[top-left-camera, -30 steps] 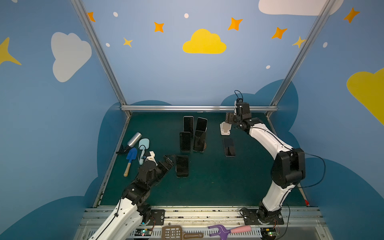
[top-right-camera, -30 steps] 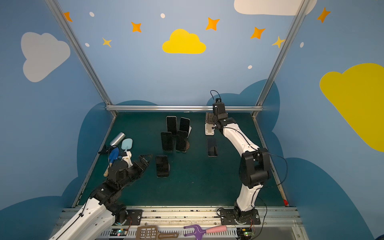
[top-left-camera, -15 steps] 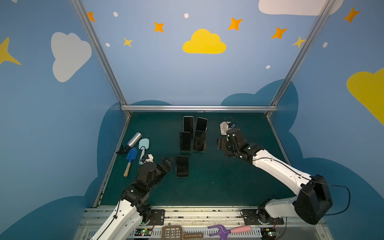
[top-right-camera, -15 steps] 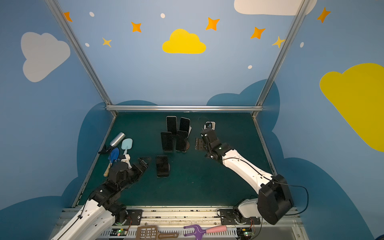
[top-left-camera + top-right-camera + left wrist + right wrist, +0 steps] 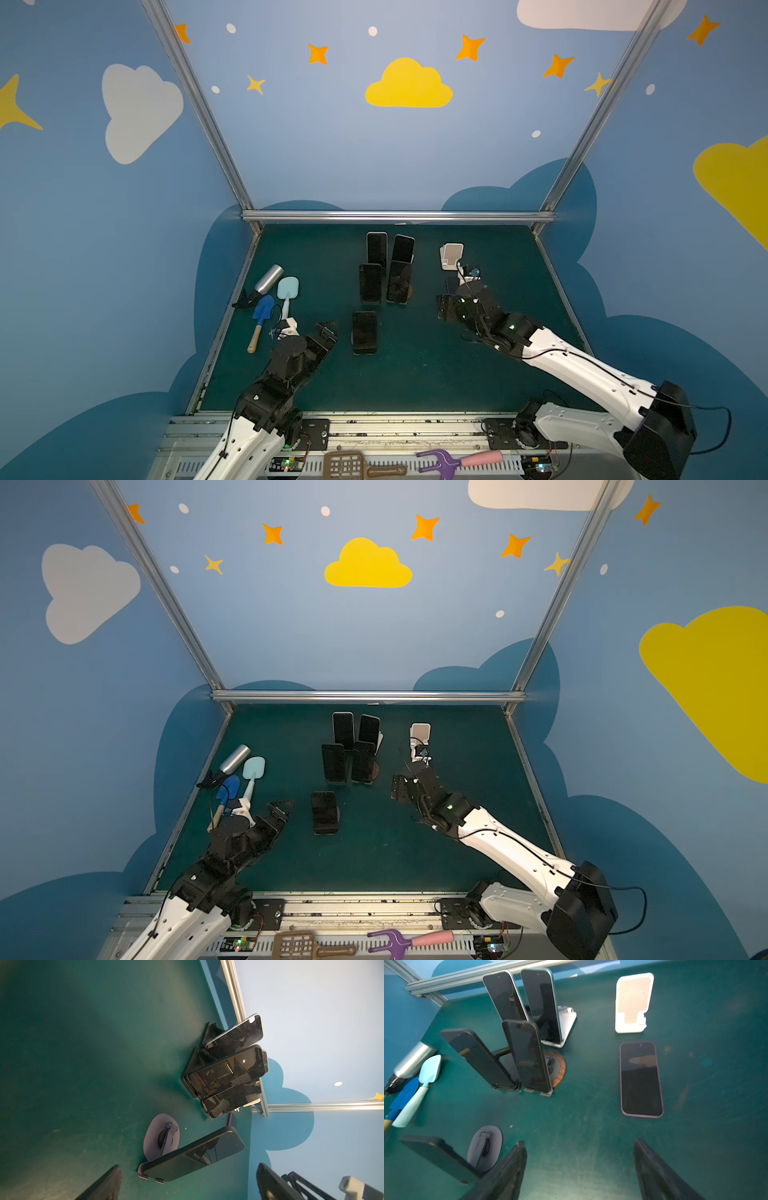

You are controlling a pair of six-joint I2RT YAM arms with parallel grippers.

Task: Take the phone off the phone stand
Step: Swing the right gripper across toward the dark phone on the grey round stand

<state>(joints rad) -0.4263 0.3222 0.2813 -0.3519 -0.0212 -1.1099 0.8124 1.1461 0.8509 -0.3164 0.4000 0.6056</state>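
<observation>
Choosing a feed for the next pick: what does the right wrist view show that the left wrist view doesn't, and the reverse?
Right wrist only, clearly: the empty white stand, the purple-cased phone lying flat on the mat near it, the silver bottle and the light blue shovel.
Left wrist only: the screen side of the near phone, its lower edge in the stand's lip.
Both: the near phone on its grey round-base stand, the cluster of propped phones, and that arm's own gripper open, gripping nothing: left gripper, right gripper.
</observation>
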